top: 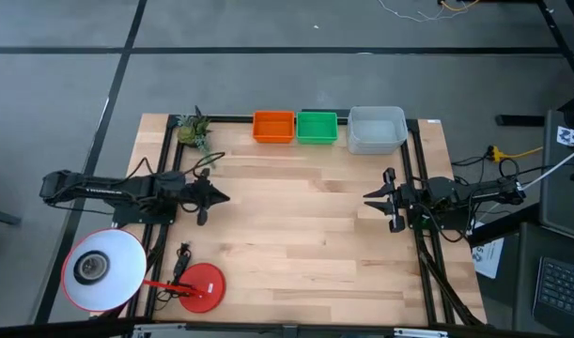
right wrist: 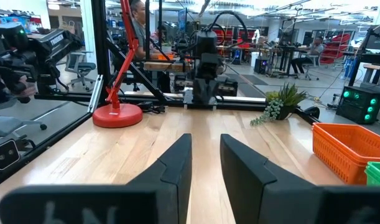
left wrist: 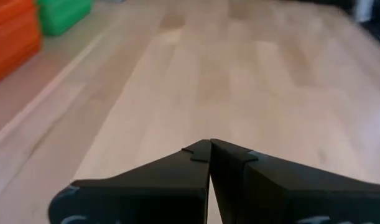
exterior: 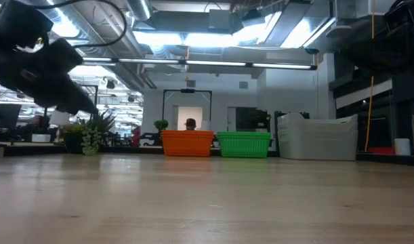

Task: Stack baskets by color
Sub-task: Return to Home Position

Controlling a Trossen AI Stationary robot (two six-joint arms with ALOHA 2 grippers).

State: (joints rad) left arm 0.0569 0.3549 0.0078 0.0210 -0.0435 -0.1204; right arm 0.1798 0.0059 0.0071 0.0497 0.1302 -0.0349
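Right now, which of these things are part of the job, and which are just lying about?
Job: orange baskets, green baskets, grey baskets; left hand, right hand, at the table sides.
Lying about: plant, red lamp.

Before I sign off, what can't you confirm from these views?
Basket count per stack: high view looks straight down, so the orange stack, green stack and grey stack hide their lower baskets.
Low view: layers too small to count.
Left wrist view: orange and green blurred, cut by the edge.
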